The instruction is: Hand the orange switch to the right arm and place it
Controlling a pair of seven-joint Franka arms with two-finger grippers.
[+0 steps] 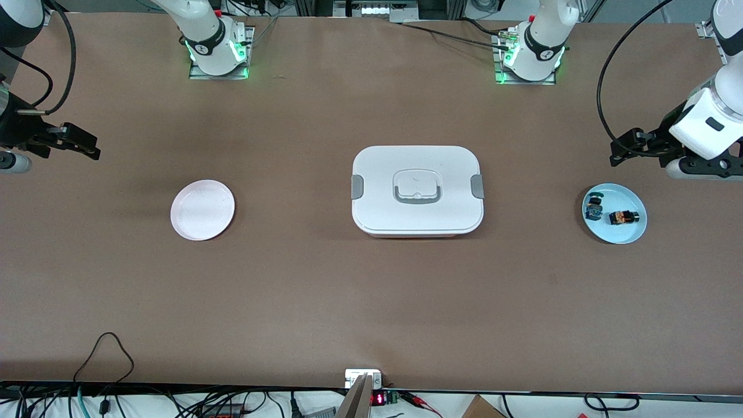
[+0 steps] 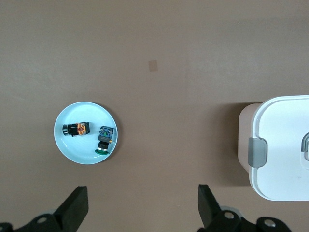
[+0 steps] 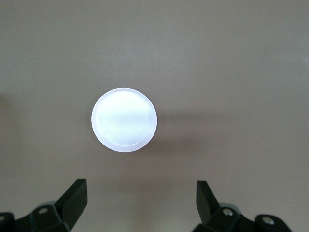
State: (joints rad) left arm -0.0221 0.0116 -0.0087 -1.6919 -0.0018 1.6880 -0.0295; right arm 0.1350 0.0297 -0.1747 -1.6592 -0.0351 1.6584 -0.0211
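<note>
The orange switch lies on its side on a light blue plate toward the left arm's end of the table. It also shows in the left wrist view on that plate. My left gripper is open and empty, in the air over bare table beside the blue plate; in its wrist view its jaws stand wide apart. My right gripper is open and empty over bare table at the right arm's end; in its wrist view its jaws also stand wide apart.
A small blue-and-green switch lies beside the orange one on the blue plate. A pink plate sits bare toward the right arm's end. A closed white lunch box stands mid-table.
</note>
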